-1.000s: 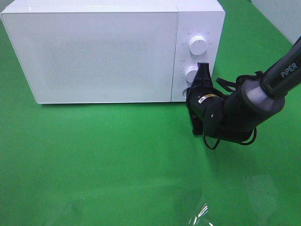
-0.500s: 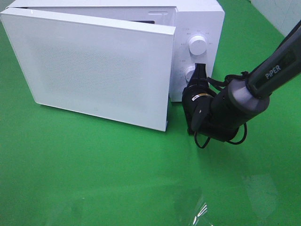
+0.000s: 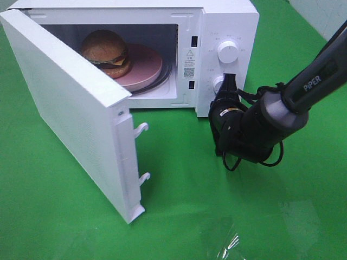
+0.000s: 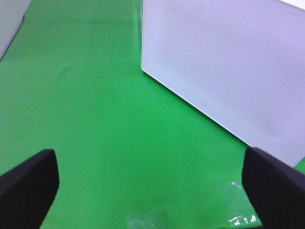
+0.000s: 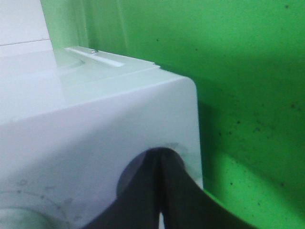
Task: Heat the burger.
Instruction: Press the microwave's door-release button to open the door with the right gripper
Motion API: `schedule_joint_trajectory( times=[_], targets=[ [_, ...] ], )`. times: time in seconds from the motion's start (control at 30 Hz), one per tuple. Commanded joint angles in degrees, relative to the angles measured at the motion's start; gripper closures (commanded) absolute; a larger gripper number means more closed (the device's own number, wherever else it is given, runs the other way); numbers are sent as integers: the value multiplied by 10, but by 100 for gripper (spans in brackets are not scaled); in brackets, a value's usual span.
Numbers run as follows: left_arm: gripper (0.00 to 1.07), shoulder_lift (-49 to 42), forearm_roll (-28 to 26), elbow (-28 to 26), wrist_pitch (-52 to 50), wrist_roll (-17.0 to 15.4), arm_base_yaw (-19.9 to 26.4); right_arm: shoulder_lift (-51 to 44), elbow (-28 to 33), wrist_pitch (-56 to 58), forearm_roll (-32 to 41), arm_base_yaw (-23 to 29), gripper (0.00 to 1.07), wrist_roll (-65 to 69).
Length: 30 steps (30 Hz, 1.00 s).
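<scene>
Sitting in microwave (image 3: pixel 230 19): burger (image 3: pixel 107 52) | right pincer (image 3: pixel 230 80) pressed together at control panel (image 3: pixel 212 64), well apart | left pincer (image 4: pixel 151 185) spread

The open door (image 3: pixel 70 108) covers the lower left of the burger (image 3: pixel 105 49) and part of the pink plate (image 3: pixel 146 67). The right gripper (image 3: pixel 228 80) hides most of the lower knob (image 3: pixel 218 84), perhaps touching it. The sticker (image 3: pixel 189 54) inside the microwave (image 3: pixel 233 21) is too small to read.

Two black fingers (image 4: pixel 28 183) stand wide apart over the green surface (image 4: pixel 95 95), the white microwave door (image 4: pixel 228 62) ahead.
</scene>
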Motion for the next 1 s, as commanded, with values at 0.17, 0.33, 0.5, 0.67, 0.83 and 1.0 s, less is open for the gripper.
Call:
schedule_joint_trajectory(
  times=[0.17,0.33,0.5,0.67,0.83,1.0],
  targets=[
    [10,-3,-3,2,-6,0,1,-10,-58,-120,-57,-32,107,13],
    [10,-3,-3,2,-6,0,1,-18,-50,-116,-68,-32,107,13],
    [10,-3,-3,2,-6,0,1,-39,-11,-111,-70,-32,107,13],
    [10,-3,-3,2,-6,0,1,-41,10,-91,-91,-25,107,42],
    [10,-3,-3,2,-6,0,1,-41,40,-87,-90,-6,107,70],
    [10,-3,-3,2,-6,0,1,-46,81,-86,-91,16,107,92]
  ],
)
